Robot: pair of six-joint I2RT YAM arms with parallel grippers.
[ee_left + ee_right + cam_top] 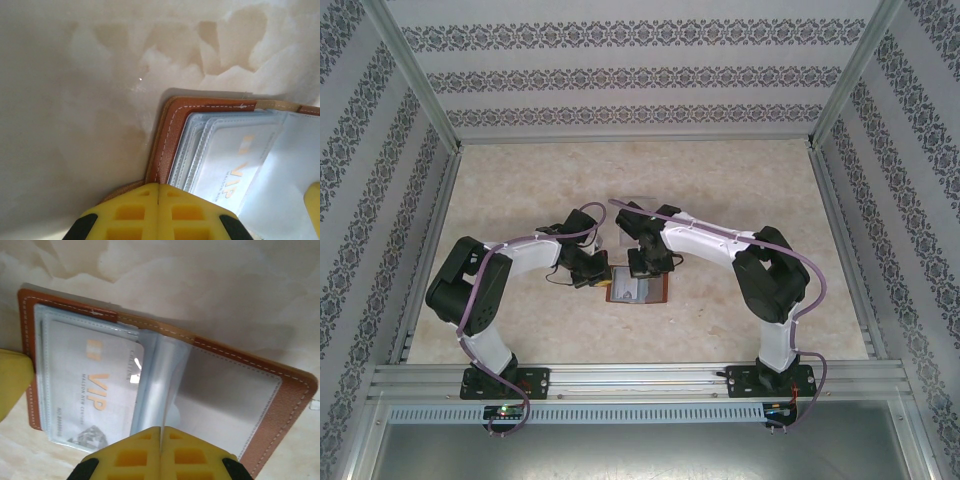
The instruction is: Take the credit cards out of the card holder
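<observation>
The card holder [638, 291] lies open on the table, brown leather [295, 405] outside, clear sleeves inside. A whitish credit card [90, 385] marked VIP sits in the left-hand sleeve, also seen from the other side [235, 165]. My left gripper [159, 186] is shut on the card holder's stitched leather edge [167, 135] at its left end [598, 278]. My right gripper [161, 430] is shut on a loose clear sleeve leaf [160, 375] that stands up from the middle fold [642, 272]. Whether that leaf holds a card I cannot tell.
A clear plastic tray [632, 204] lies just behind the right arm. Patterned walls [370, 150] close in the table on three sides, with a metal rail [640, 378] along the near edge. Bare marbled tabletop [520, 190] surrounds the card holder.
</observation>
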